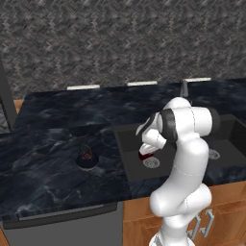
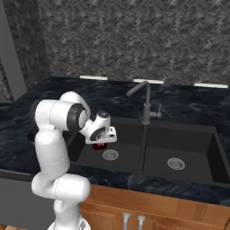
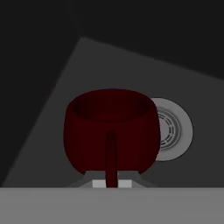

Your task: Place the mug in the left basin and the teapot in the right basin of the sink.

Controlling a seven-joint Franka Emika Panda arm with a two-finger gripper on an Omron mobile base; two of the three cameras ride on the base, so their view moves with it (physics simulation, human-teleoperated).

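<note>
Black sink (image 2: 215,148): two basins, one mug (image 3: 111,131), one teapot (image 1: 87,158).

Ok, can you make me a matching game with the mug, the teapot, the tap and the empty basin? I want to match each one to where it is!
Things:
1. mug
2. teapot
3. tap
4. right basin

Places:
A. on the counter, left of the sink
B. nothing in it but its silver drain
C. in the hand, over the left basin
D. standing at the sink's middle divider

Pairs: 1-C, 2-A, 3-D, 4-B
</note>
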